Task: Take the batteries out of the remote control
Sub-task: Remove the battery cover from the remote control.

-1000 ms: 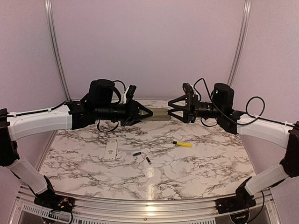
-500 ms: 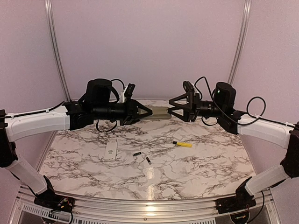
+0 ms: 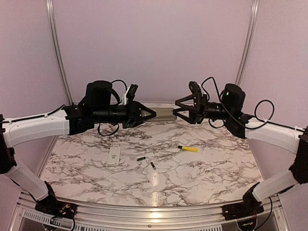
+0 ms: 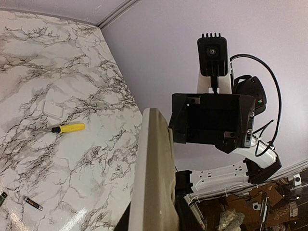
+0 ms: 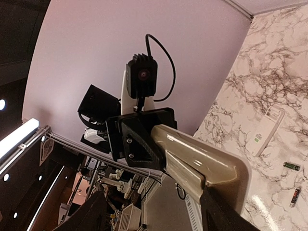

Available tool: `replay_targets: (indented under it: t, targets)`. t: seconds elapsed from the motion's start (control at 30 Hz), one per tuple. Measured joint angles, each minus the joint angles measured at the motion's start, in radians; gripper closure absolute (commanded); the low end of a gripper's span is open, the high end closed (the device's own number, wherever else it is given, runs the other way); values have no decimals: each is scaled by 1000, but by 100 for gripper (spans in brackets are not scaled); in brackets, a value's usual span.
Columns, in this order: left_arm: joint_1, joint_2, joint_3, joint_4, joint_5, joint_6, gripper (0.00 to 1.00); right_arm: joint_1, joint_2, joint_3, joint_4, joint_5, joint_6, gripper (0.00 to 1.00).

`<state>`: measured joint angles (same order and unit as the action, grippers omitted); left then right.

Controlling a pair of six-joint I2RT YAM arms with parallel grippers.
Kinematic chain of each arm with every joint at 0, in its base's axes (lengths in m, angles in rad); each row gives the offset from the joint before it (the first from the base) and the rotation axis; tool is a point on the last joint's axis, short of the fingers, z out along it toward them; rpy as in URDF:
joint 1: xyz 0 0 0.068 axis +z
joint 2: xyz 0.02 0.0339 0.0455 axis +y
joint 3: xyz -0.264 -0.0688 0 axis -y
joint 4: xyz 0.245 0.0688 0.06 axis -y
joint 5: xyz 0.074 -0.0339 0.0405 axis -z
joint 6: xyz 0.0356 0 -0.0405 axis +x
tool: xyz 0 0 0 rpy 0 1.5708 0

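An olive-beige remote control hangs in the air above the far side of the table. My left gripper is shut on its left end, and the remote's body fills the left wrist view between the jaws. My right gripper stands open at the remote's other end. In the right wrist view that end lies against one finger, with the other finger far off. Two batteries, small and dark, lie on the marble; both batteries also show from the right wrist.
A white flat oblong piece lies left of the batteries. A yellow-handled screwdriver lies to the right, with a small pale cover plate beside it. The marble table is walled by pink panels.
Both grippers and the remote between them have risen slightly. The jaws keep the same spread, and the things on the table have not moved.
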<state>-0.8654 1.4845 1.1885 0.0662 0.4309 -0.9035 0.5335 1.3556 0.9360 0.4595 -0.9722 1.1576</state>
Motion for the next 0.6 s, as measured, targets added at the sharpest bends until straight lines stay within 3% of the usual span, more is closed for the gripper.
replay_targets:
  t: [0.6]
  targets:
    - [0, -45, -27, 48, 14, 0, 100, 8, 1, 0, 138, -30, 90, 35]
